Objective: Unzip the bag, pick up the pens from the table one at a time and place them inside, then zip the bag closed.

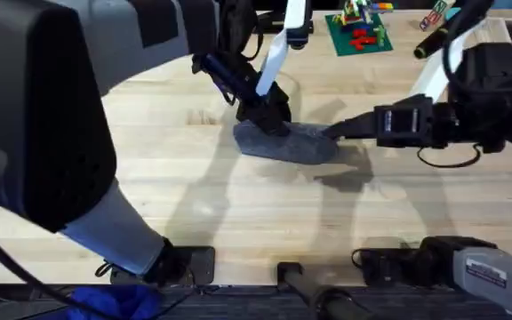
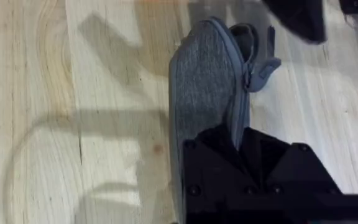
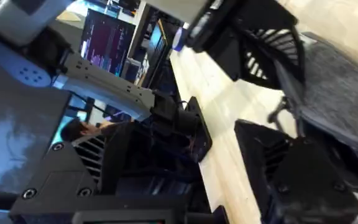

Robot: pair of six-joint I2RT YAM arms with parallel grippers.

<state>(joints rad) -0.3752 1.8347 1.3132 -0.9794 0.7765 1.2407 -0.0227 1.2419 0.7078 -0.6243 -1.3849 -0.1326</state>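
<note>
The blue-grey bag lies in the middle of the table. My left gripper comes down on the bag's left end and is shut on the fabric there. In the left wrist view its black fingers pinch the end of the bag, whose zipper looks partly open along the top, with a gap at the far end beyond the pull tab. My right gripper reaches in from the right and meets the bag's right end. The right wrist view has the bag close ahead. The pens are out of view.
A green baseplate with toy bricks and some markers sit at the table's back right. Cables loop by the right arm. Bare wood lies in front of the bag and to its left.
</note>
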